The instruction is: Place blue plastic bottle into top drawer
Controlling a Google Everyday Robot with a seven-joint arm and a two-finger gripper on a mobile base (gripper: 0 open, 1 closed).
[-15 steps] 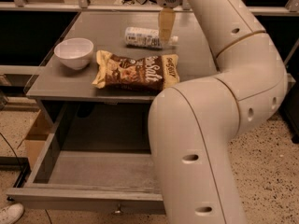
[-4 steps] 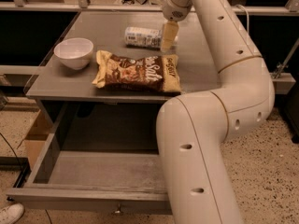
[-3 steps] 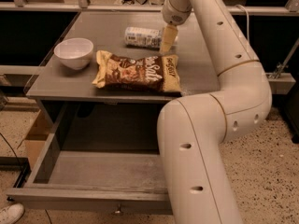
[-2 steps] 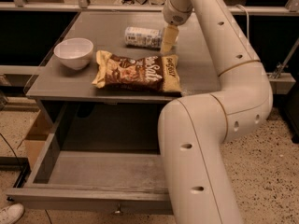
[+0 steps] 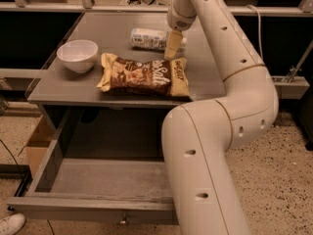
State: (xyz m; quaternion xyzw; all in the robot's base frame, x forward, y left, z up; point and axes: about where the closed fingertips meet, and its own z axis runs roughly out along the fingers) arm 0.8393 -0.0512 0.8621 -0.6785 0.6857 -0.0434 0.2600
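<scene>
The blue plastic bottle [image 5: 149, 38] lies on its side at the back of the grey table [image 5: 68, 84], with a pale printed label. My gripper [image 5: 172, 47] points down just right of the bottle, at its cap end, above the table top. The top drawer [image 5: 93, 185] is pulled out below the table, its inside bare, with a small metal knob [image 5: 123, 222] at front centre. My arm covers the drawer's right part.
A brown-yellow chip bag [image 5: 144, 76] lies flat in front of the bottle. A white bowl [image 5: 77, 55] stands at the table's left. A cardboard box [image 5: 36, 146] sits on the floor left of the drawer. A white shoe [image 5: 10, 224] shows bottom left.
The gripper has shifted down beside the bottle's cap end over the last seconds. The bottle, bag, bowl and drawer have not moved.
</scene>
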